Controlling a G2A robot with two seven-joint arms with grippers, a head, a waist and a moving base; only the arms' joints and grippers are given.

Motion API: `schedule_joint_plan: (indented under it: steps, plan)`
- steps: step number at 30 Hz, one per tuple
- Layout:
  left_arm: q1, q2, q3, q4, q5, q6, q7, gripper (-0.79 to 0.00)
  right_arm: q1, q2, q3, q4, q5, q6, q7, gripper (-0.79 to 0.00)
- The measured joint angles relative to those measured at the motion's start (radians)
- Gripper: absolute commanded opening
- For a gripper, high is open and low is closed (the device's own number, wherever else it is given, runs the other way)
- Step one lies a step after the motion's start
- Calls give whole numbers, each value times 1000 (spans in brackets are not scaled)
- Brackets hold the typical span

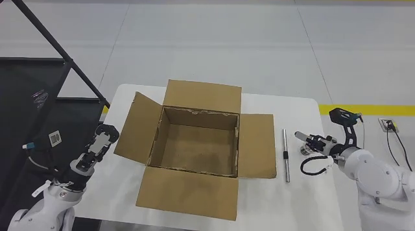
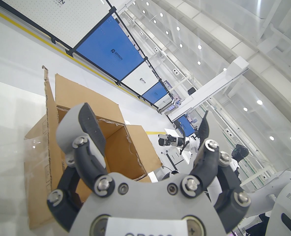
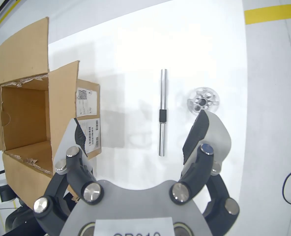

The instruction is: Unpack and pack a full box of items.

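Note:
An open, empty cardboard box (image 1: 198,146) stands mid-table with all its flaps spread. A thin metal rod (image 1: 285,154) with a black band lies on the white table (image 1: 305,111), just right of the box's right flap. In the right wrist view the rod (image 3: 163,111) lies beside a small round metal flange (image 3: 203,101), with the box (image 3: 25,114) off to one side. My right gripper (image 3: 139,120) is open and holds nothing; it hovers near the rod (image 1: 316,143). My left gripper (image 2: 145,114) is open and holds nothing, next to the box's left flap (image 1: 104,137).
A black frame with dark fabric (image 1: 39,95) stands left of the table. A cable (image 1: 392,133) runs on the floor beyond the table's right edge. Bare table surface lies behind the box and to the right of the rod.

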Motion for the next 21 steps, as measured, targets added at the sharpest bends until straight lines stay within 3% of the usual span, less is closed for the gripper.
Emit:
schedule_joint_plan:
  steps: [15, 17, 21]
  plan:
    - [0, 0, 0, 0, 0, 0, 0, 0, -16, 1, 8, -7, -18, 28, -8, 0]
    - [0, 0, 0, 0, 0, 0, 0, 0, -20, 2, -15, 11, -44, 12, -34, 0]
    - [0, 0, 0, 0, 0, 0, 0, 0, 21, 4, -45, 95, -117, 75, -62, 0]
